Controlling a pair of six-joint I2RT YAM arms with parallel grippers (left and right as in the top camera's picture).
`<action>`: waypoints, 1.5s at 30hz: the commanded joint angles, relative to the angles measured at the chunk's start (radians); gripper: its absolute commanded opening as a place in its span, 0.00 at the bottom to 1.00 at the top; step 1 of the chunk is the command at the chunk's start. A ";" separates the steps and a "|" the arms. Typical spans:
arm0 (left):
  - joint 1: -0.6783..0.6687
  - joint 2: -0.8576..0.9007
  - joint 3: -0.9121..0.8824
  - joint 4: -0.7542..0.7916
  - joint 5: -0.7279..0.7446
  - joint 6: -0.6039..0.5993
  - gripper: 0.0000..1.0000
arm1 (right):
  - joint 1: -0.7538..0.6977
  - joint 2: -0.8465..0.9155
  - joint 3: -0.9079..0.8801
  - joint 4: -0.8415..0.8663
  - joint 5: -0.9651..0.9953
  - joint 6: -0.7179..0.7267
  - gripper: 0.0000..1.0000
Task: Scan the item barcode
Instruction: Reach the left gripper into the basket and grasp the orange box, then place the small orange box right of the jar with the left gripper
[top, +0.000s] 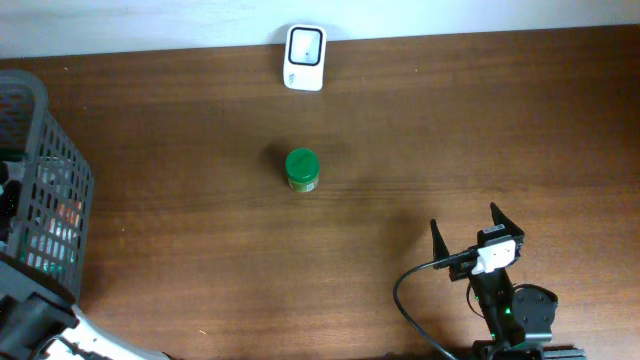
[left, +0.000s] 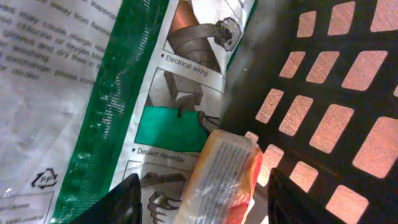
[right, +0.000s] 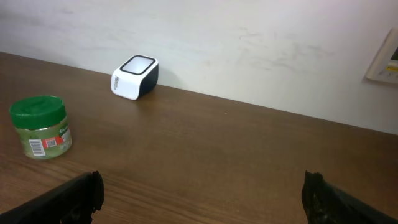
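Early in the task, by the look of things: no sign of anything scanned. Reaching down inside the grey mesh basket (left: 323, 93) with the left gripper (left: 205, 186), fingers spread and straddling a small yellow-and-orange wrapped packet (left: 224, 165). Not visibly pinching it: a sliver of gap on the left finger's side, barely any on the right. Left to do, most likely: close on the packet, lift it clear of the basket, carry it over to the white barcode scanner (top: 304, 57) at the far edge of the table (top: 450, 120), and turn the barcode toward the scanner window.

Lies directly between the left fingers, against a green-and-white printed plastic bag (left: 93, 93) and close to the basket wall on the right finger's side. Long axis running away from the wrist, roughly along the reach of the fingers, leaning toward the right finger at its far end. Broad face with fine print turned up to the wrist camera; barcode too small to pick out there.

Right gripper (right: 202, 180) spread wide, holding nothing, hovering low over the table. Ahead of it and off to its left, a green-lidded jar (right: 40, 127), upright, barcode label facing this gripper. Farther ahead, the scanner, window tilted upward.
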 joint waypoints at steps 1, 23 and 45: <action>-0.004 0.009 -0.067 0.030 0.029 0.025 0.50 | 0.006 -0.008 -0.005 -0.004 -0.009 0.003 0.98; -0.011 0.008 0.689 -0.330 0.026 -0.270 0.00 | 0.006 -0.008 -0.005 -0.005 -0.009 0.004 0.98; -0.856 -0.014 0.916 -0.522 -0.141 -0.321 0.00 | 0.006 -0.008 -0.005 -0.005 -0.009 0.004 0.98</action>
